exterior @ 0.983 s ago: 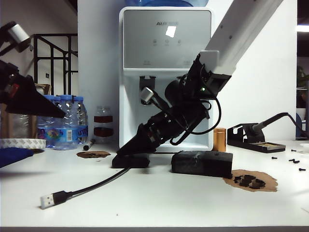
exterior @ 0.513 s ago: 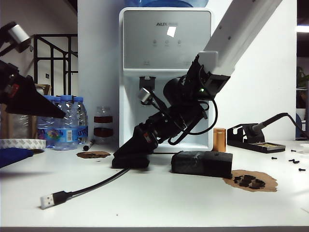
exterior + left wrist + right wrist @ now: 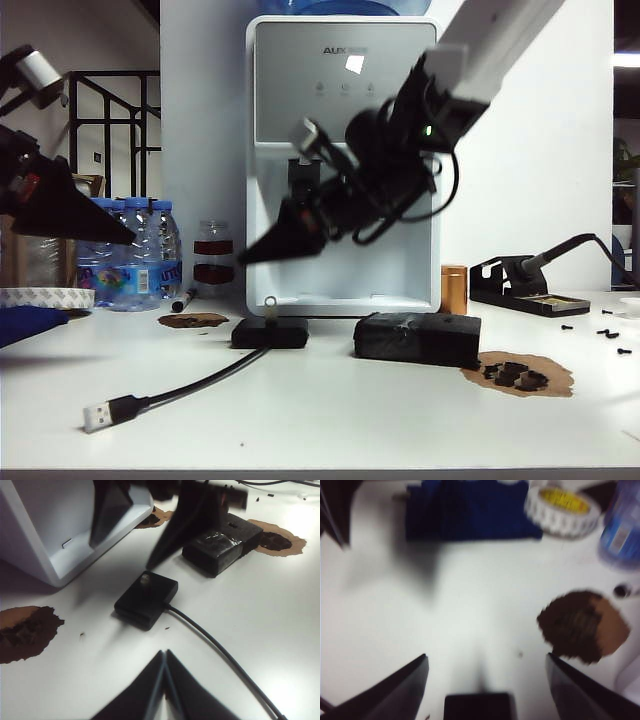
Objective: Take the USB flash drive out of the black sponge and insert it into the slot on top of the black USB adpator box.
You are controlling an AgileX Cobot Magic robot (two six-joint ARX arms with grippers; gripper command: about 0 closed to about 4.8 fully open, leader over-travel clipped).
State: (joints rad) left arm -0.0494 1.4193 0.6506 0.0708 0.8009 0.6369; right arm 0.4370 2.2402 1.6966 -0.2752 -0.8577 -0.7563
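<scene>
The black USB adpator box (image 3: 270, 333) lies on the white table in front of the dispenser. The small silver USB flash drive (image 3: 270, 303) stands upright in the box's top, also plain in the left wrist view (image 3: 145, 580). My right gripper (image 3: 245, 258) hangs open above and slightly left of the box, with nothing between its fingers (image 3: 486, 657). The box's edge (image 3: 479, 706) shows below them. The black sponge (image 3: 418, 338) sits to the right of the box. My left gripper (image 3: 164, 652) is shut and empty, held high at the far left (image 3: 130, 240).
The box's black cable (image 3: 200, 380) runs to a silver plug (image 3: 100, 414) near the front edge. A water dispenser (image 3: 343, 150) stands behind. Water bottles (image 3: 135, 255), a tape roll (image 3: 563, 510) and a blue cloth (image 3: 470, 510) are at the left, a soldering stand (image 3: 530, 285) at the right.
My right gripper has opened, let go of the flash drive and risen off the adaptor box. The drive stays standing in the box. The left arm has not moved.
</scene>
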